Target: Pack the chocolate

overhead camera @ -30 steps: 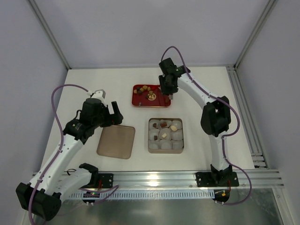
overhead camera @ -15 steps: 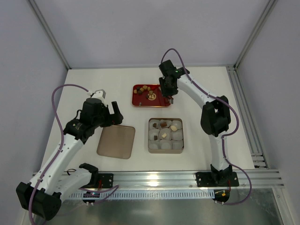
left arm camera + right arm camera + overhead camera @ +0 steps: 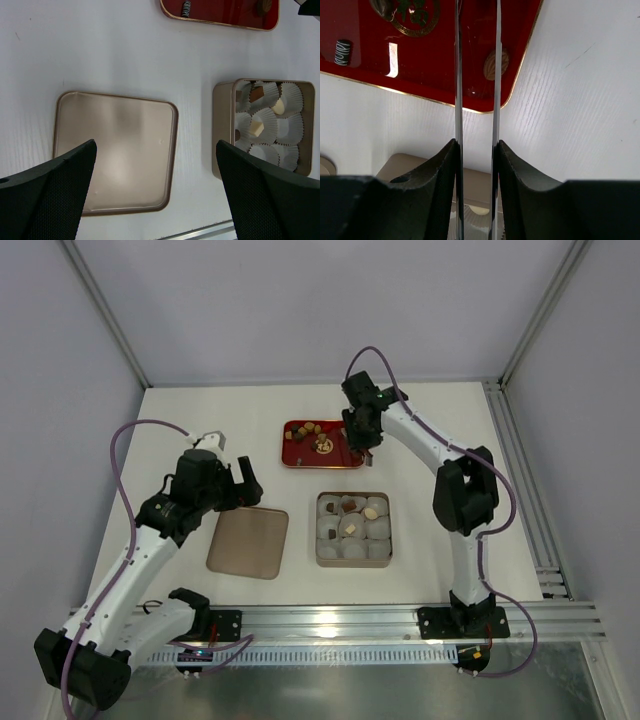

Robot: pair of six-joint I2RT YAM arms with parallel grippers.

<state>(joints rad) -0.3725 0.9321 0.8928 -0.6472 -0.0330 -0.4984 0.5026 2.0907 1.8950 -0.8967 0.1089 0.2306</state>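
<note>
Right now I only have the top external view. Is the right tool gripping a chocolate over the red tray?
Observer: In the right wrist view nothing shows between the right tool and its thin fingers. The red rectangular tray and the white table are visible through the narrow gap. The tips run out of frame.
Operator: Nearest piece?
Observer: A tan ridged round chocolate lies in the tray's corner. One finger crosses in front of it, so it sits at the edge of the gap, not inside it.
</note>
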